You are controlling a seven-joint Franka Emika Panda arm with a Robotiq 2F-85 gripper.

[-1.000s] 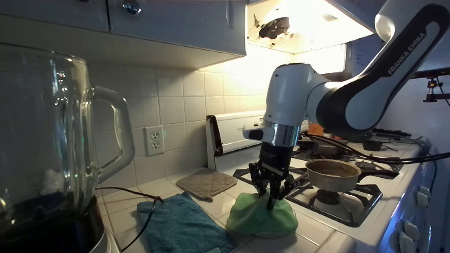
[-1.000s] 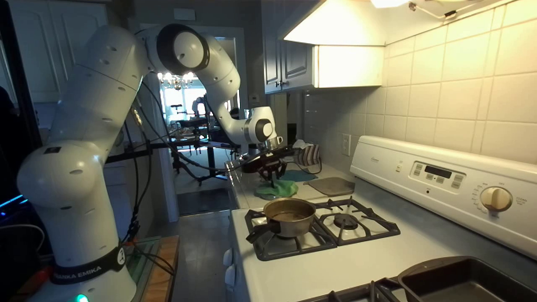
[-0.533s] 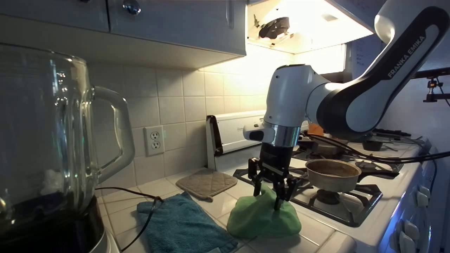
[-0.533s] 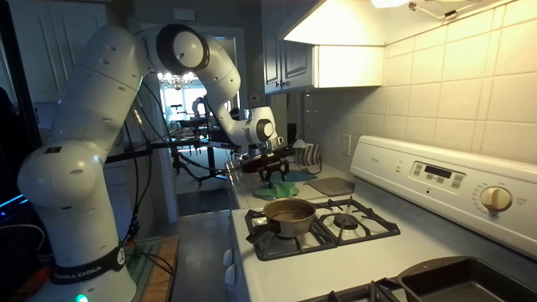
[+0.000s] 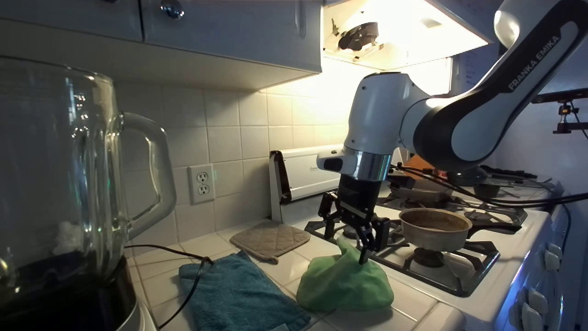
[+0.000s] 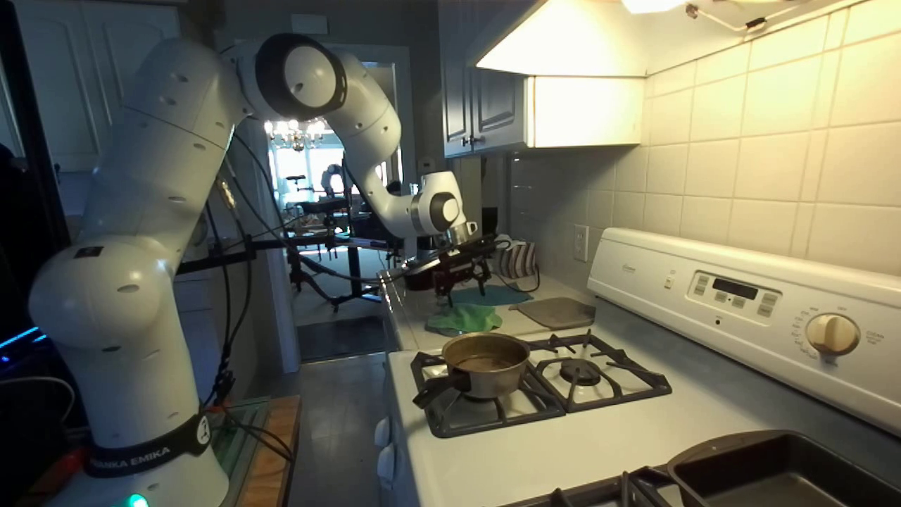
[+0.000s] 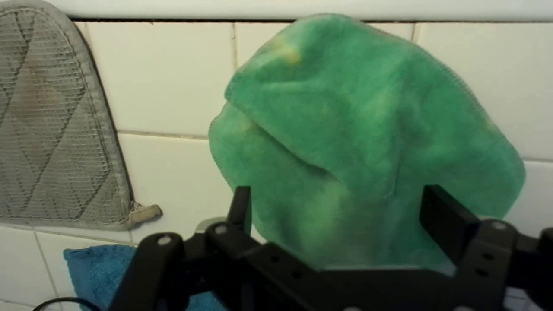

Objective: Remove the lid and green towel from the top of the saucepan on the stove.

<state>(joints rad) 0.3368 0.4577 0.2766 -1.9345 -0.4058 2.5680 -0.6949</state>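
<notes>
The green towel (image 5: 344, 285) lies draped in a mound with a peaked fold on the tiled counter. It fills the middle of the wrist view, where the same towel (image 7: 337, 108) shows its folds. My gripper (image 5: 347, 250) is just above it, its jaws wide apart with nothing held between them. In the wrist view the fingers (image 7: 241, 211) straddle the towel's near part. The lid is hidden; the towel covers whatever is under it. On the stove (image 6: 507, 458) stands the saucepan (image 6: 487, 366), uncovered, its black handle pointing outward.
A blue towel (image 5: 239, 294) and a grey pot holder (image 5: 271, 239) lie on the counter beside the green towel. A glass blender (image 5: 59, 184) stands close by, with a black cord. Burner grates (image 6: 598, 373) and a dark baking pan (image 6: 788, 465) are on the stove.
My gripper has opened and let go of the green towel, then risen a little. The towel stays on the counter with a peak standing up.
</notes>
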